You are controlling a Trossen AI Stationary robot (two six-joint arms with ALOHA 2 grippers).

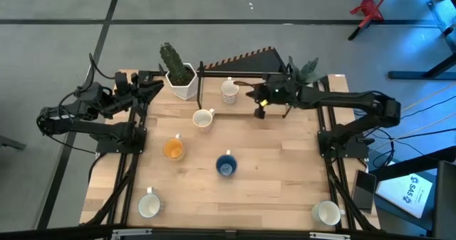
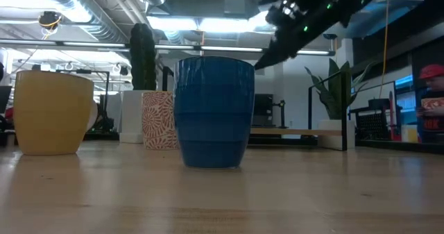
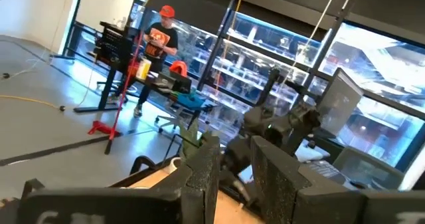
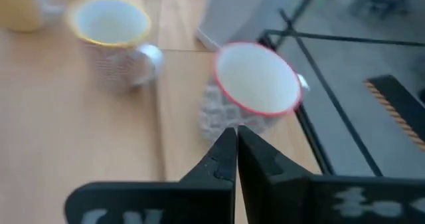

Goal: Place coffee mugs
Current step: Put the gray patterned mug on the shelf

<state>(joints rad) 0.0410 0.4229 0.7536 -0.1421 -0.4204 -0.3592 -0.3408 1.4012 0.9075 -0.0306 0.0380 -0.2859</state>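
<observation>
Right tool (image 4: 234, 159) pressed together, empty — hovers just beside red-rimmed mug (image 4: 255, 84) at counter (image 1: 285, 169) back; left tool (image 3: 232, 177) slightly spread, parked off-edge.

The high view is looking straight down on the surface (image 1: 271, 176); the low view is sitting level, close in front of the blue mug (image 2: 214, 112), which both are sharing.

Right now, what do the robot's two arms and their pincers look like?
Both arms are dark, nearly black, built of jointed segments with black cables running along them. The left pincer and the right pincer each end in two flat, dark, tapering fingers. Small green lights glow near the right arm's wrist in the low view. Pale raised lettering marks the bar behind the right fingers, too blurred to read.
</observation>
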